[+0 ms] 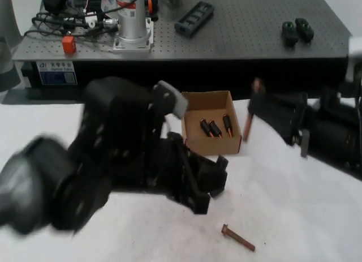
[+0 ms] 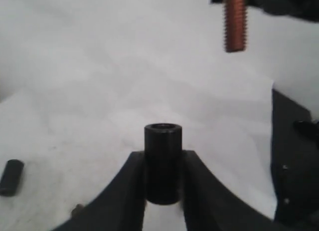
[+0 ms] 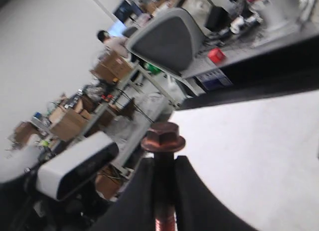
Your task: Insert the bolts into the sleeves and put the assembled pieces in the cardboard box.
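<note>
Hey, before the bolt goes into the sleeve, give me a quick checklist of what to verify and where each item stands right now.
1. The left claw grips the sleeve, open end up: ok.
2. The right claw grips the bolt, threaded end down: ok.
3. Bolt tip lined up over the sleeve's bore: not ok; it hangs off to one side, apart from the sleeve.
4. Bore free of debris: cannot tell; it is dark inside.
5. The cardboard box has room: ok; three assembled pieces lie in it with bare floor left.
</note>
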Available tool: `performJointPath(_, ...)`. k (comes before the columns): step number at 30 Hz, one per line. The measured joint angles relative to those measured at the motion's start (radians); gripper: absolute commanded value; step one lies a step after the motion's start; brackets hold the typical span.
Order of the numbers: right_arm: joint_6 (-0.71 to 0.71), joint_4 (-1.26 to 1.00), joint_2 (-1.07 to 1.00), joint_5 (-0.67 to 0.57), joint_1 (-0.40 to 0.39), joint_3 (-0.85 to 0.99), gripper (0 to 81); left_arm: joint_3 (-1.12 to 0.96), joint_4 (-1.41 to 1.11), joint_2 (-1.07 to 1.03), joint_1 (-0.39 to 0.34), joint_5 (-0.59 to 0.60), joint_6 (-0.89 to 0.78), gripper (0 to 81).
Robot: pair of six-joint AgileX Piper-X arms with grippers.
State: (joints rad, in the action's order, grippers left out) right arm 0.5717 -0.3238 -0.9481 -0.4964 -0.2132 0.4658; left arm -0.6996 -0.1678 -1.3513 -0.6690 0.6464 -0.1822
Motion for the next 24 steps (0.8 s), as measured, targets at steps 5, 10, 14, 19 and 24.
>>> performJointPath(5,0.081,-0.106,-0.049,-0.011,-0.063,0.000,1.1,0.045,-0.122,0.046,0.000,0.032,-0.081,0.7)
performJointPath(10,0.082,-0.103,-0.061,-0.011,-0.083,0.000,1.1,0.048,-0.135,0.046,0.000,0.032,-0.097,0.7)
performJointPath(14,0.075,-0.088,-0.061,-0.008,-0.083,0.000,1.1,0.053,-0.140,0.046,0.000,0.032,-0.099,0.7)
performJointPath(19,0.056,-0.064,-0.061,0.002,-0.083,0.000,1.1,0.053,-0.147,0.046,0.000,0.032,-0.099,0.7)
performJointPath(24,0.030,-0.020,-0.061,-0.002,-0.086,-0.001,1.1,0.056,-0.161,0.046,0.000,0.032,-0.099,0.7)
